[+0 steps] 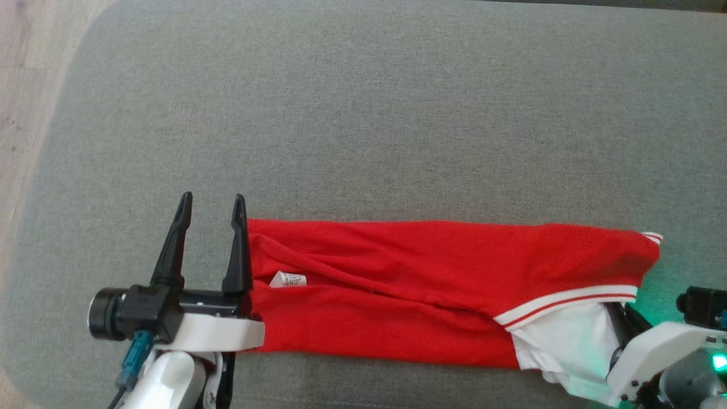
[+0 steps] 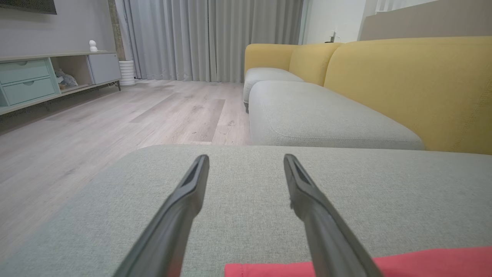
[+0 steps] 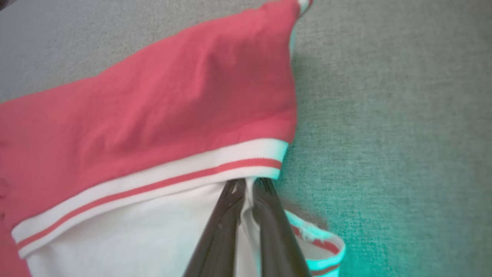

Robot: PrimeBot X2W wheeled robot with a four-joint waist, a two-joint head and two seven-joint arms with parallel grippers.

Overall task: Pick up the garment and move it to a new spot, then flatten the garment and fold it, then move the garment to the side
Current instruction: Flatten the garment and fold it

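I count one garment (image 1: 397, 272) and my two grippers on one grey seat cushion (image 1: 363, 113). The garment is red and lies as a long, narrow band running left to right across the near part of the cushion. It is creased along its length, with one small white care label (image 1: 288, 279) near its left end. At its right end a white trim with a thin red stripe crosses it on a slant, and white fabric shows below that trim at the near right corner. My left gripper (image 1: 212, 197) sits at the garment's left end, fingers pointing to the far side and spread wide with nothing between them. Its right finger is just beside the red edge, low over the cushion. My right gripper (image 3: 248, 181) comes in from the near right, its two fingers pinched together on the white fabric right under the striped trim. A green glow tints the cushion there.
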